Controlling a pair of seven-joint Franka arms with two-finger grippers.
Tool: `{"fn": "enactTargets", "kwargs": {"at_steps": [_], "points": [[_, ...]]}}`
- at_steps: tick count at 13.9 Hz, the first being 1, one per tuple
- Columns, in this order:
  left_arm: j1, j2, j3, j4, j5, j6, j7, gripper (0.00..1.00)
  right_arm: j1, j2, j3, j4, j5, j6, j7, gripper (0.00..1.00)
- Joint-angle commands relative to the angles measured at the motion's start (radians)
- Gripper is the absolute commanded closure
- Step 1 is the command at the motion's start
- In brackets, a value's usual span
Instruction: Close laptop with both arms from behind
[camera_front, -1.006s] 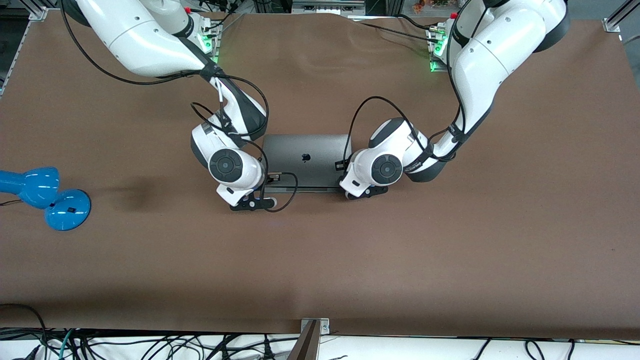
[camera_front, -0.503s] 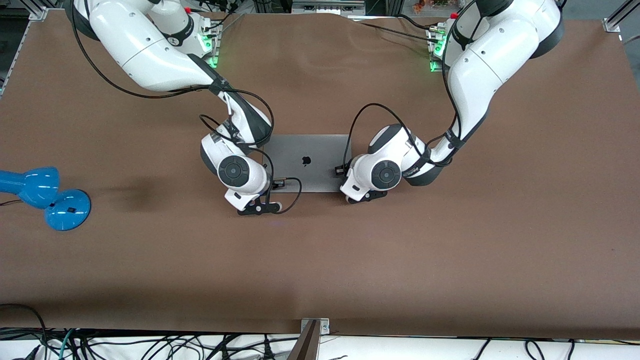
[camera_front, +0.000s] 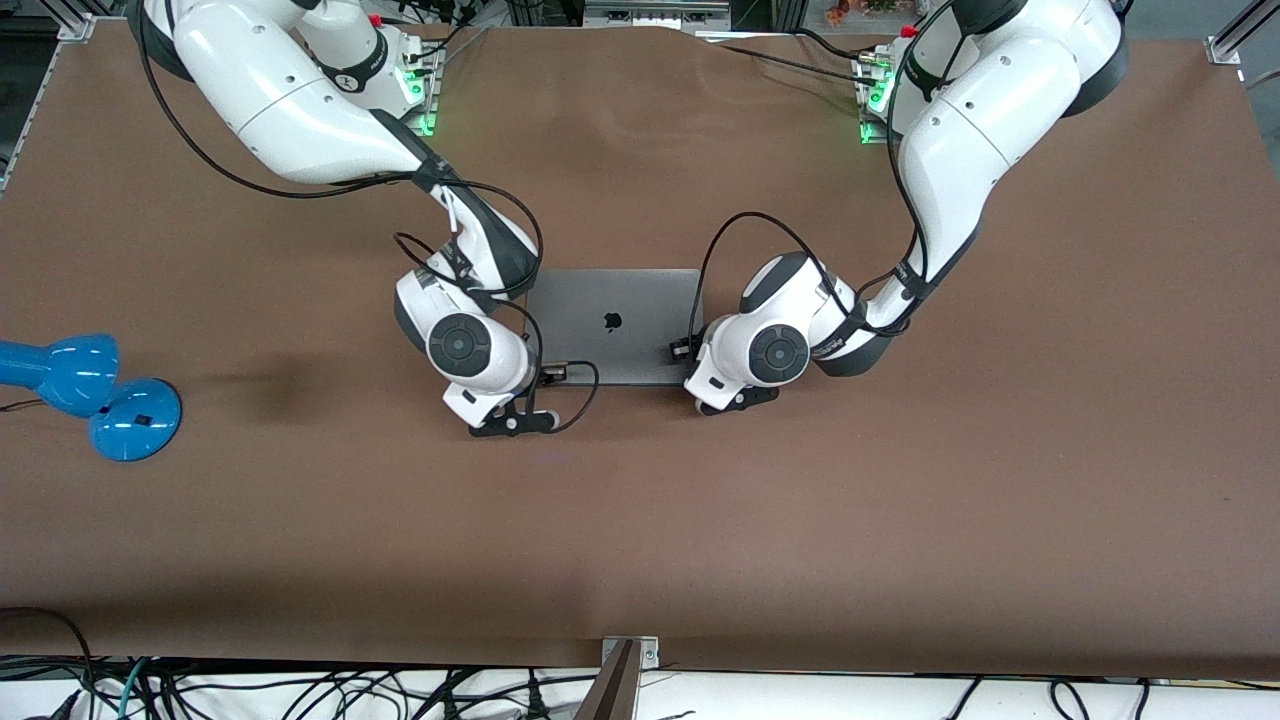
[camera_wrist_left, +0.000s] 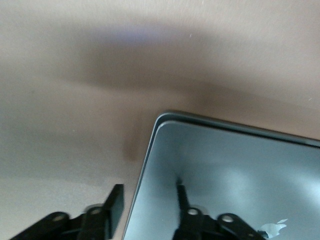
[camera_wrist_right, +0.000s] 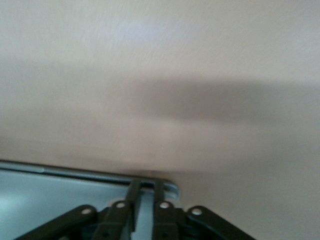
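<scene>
So the laptop (camera_front: 612, 325) is sitting flat in the middle of the brown table (camera_front: 900, 520), lid down, grey metal top facing up. Only marking I can make out anywhere is the dark apple logo (camera_front: 612, 320) in the centre of the lid. In the left wrist view you can see the lid's corner lying right on top of the base, just a thin seam between the two, with a bit of that logo showing pale in the reflection.

The left gripper (camera_wrist_left: 147, 205) is at the laptop's corner nearest the front camera, on the left arm's end. Its fingers (camera_wrist_left: 116, 202) are parted a fair way, one off the laptop's edge over the table, the other over the lid. Nothing is held between them.

The right gripper (camera_wrist_right: 146, 192) is at the matching corner on the right arm's end. Its fingers (camera_wrist_right: 134, 192) are only a narrow gap apart, tips right at the lid's corner edge. Not gripping anything either, as far as I can see.

Both arms reach in from the bases, the right arm (camera_front: 300, 110) and the left arm (camera_front: 960, 130) bending down to either side of the laptop, black cables looping off the wrists.

Off at the right arm's end of the table there's a shiny blue lamp (camera_front: 85, 390) lying well apart from everything.
</scene>
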Motion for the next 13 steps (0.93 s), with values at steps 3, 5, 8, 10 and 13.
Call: {"fn": "enactTargets", "kwargs": {"at_steps": [3, 5, 8, 10, 13], "points": [[0.001, -0.105, -0.001, 0.002, 0.033, -0.099, -0.005, 0.00, -0.059, -0.148, 0.006, -0.007, 0.016, -0.124, -0.056, 0.00], [0.008, -0.191, -0.001, -0.001, 0.033, -0.203, 0.009, 0.00, -0.091, -0.201, 0.002, -0.006, 0.016, -0.219, -0.079, 0.00], [0.008, -0.326, -0.002, -0.007, 0.031, -0.310, 0.032, 0.00, -0.162, -0.265, 0.002, -0.004, 0.017, -0.358, -0.149, 0.00], [0.018, -0.420, -0.001, -0.024, 0.016, -0.370, 0.114, 0.00, -0.203, -0.294, 0.002, -0.004, 0.017, -0.398, -0.163, 0.00], [0.023, -0.565, 0.049, -0.039, -0.001, -0.453, 0.188, 0.00, -0.252, -0.331, 0.000, -0.002, 0.019, -0.455, -0.174, 0.00]]}}
